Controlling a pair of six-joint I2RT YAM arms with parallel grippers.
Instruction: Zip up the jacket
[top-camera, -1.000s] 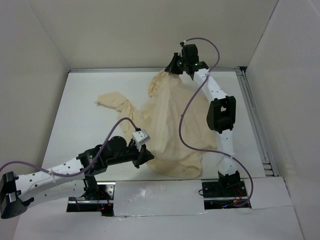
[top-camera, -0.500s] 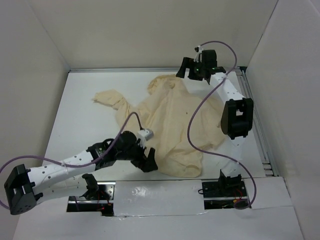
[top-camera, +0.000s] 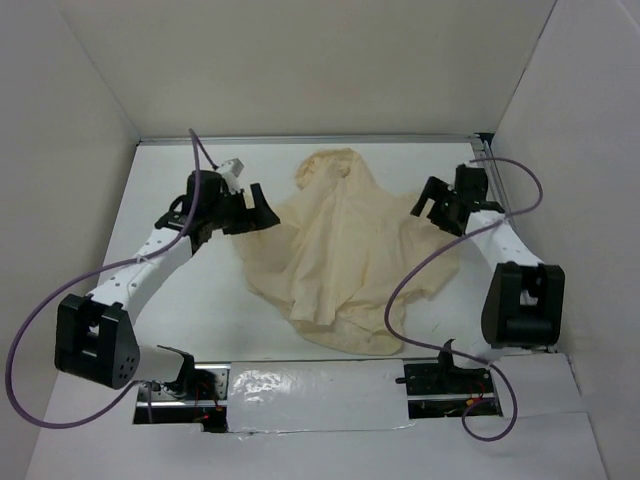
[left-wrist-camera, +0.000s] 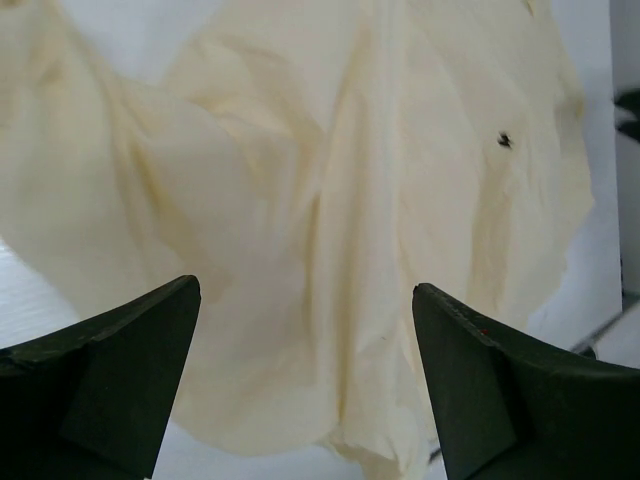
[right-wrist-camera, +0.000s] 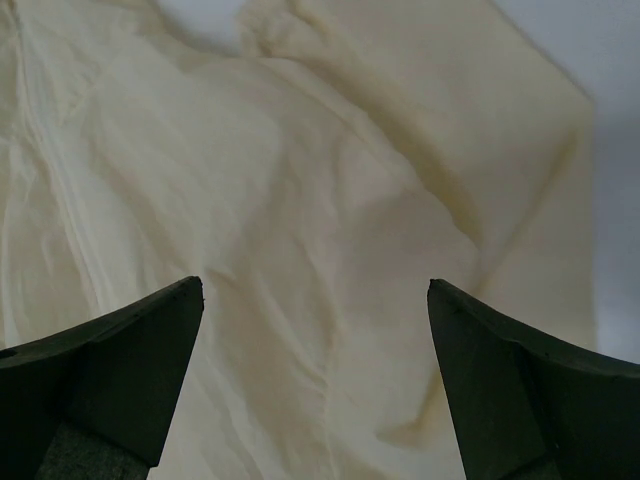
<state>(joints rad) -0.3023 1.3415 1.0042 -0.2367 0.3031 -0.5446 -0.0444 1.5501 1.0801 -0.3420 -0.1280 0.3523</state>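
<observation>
The cream jacket (top-camera: 345, 250) lies spread and wrinkled in the middle of the white table, hood-like top toward the back. My left gripper (top-camera: 262, 212) hovers open at the jacket's left edge, nothing between its fingers. My right gripper (top-camera: 427, 205) hovers open at the jacket's right edge, also empty. In the left wrist view the left gripper (left-wrist-camera: 305, 290) looks down on the jacket (left-wrist-camera: 350, 180), which carries a small dark speck (left-wrist-camera: 504, 140). In the right wrist view the right gripper (right-wrist-camera: 315, 287) is above folded jacket (right-wrist-camera: 300, 150) fabric. I cannot make out the zipper.
White walls enclose the table on three sides. A metal rail (top-camera: 510, 250) runs along the right edge. Purple cables (top-camera: 420, 270) loop from both arms, the right one crossing over the jacket. The arm bases (top-camera: 445, 378) sit at the near edge.
Both grippers opened and let go of the jacket. The left arm swung from the near edge to the jacket's left side, the right arm came from the back to its right side. The jacket settled flatter.
</observation>
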